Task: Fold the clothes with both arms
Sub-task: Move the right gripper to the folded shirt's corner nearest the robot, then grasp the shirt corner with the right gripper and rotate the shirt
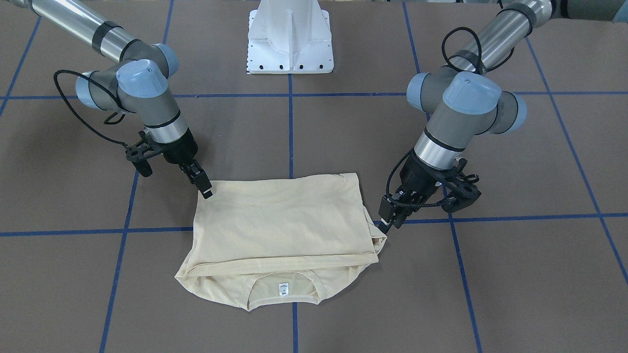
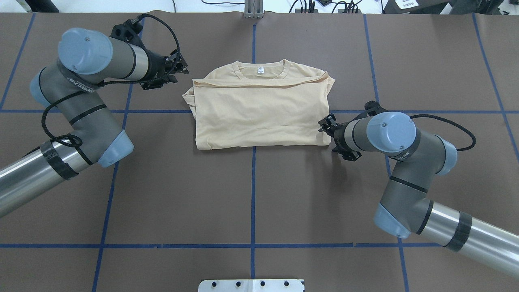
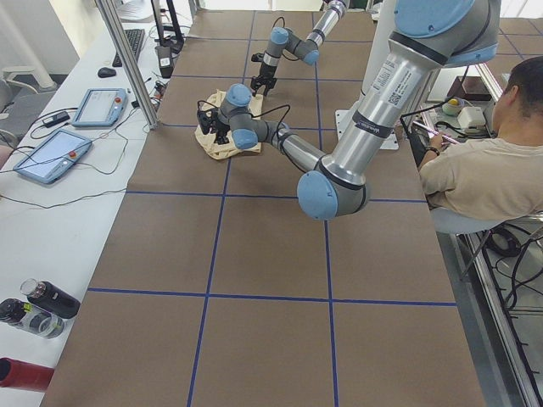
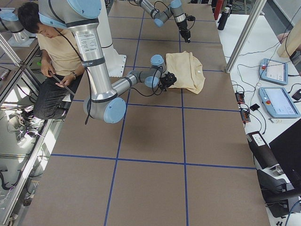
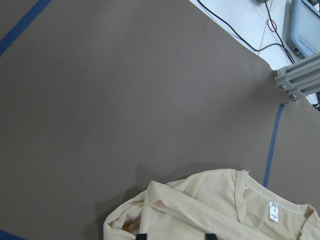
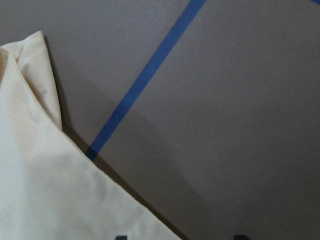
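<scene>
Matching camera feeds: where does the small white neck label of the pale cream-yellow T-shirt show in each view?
Exterior front-facing: small white neck label at bottom centre, inside the ribbed collar.
Overhead exterior: top centre, at the far edge of the pale cream-yellow T-shirt.
Exterior left: too small to tell.
Exterior right: too small to tell.
Left wrist: bottom right.
Right wrist: not in it.
Shared landmark: blue tape centre line meeting the collar.

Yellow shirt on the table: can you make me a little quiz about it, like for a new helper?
1. True or false: the pale cream-yellow T-shirt lies folded on the brown table.
2. Which black two-finger gripper is nearer the ribbed collar? A left gripper B right gripper
3. Fill in: the small neck label is ___.
Key: 1 true; 2 A; 3 white.
</scene>
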`<action>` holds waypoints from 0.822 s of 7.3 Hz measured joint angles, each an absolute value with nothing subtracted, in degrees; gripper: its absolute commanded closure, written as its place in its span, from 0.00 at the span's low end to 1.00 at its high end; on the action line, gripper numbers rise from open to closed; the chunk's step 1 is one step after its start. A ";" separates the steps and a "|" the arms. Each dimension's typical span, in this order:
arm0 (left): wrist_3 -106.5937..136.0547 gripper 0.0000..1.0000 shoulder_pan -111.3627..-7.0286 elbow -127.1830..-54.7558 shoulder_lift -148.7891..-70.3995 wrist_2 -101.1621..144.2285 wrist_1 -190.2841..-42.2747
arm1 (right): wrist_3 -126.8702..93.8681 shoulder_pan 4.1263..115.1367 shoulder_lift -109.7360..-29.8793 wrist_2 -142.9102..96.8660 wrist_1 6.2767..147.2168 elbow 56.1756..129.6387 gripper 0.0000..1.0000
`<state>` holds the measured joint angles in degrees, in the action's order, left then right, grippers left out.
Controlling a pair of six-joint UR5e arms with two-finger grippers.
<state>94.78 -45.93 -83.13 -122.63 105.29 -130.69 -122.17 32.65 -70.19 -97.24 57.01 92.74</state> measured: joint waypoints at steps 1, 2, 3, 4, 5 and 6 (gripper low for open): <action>94.86 0.51 -45.86 -83.10 -122.66 105.31 -130.69 | -122.89 32.47 -70.21 -97.31 57.02 92.91 1.00; 94.90 0.51 -45.82 -83.05 -122.71 105.35 -130.69 | -123.50 32.28 -70.24 -97.44 56.98 93.15 1.00; 94.96 0.51 -45.80 -83.01 -122.78 105.37 -130.69 | -123.77 32.09 -70.59 -97.60 57.02 94.02 1.00; 95.05 0.51 -45.80 -82.99 -122.82 105.38 -130.69 | -123.87 31.95 -71.50 -97.74 57.42 95.80 1.00; 95.13 0.51 -45.79 -82.97 -122.85 105.38 -130.69 | -123.93 31.73 -72.66 -97.90 58.64 98.39 1.00; 95.19 0.51 -45.79 -83.05 -122.91 105.40 -130.69 | -124.16 31.04 -73.85 -98.20 61.03 101.84 1.00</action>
<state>95.19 -45.79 -83.05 -122.91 105.40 -130.69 -124.16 31.04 -73.85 -98.20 61.03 101.84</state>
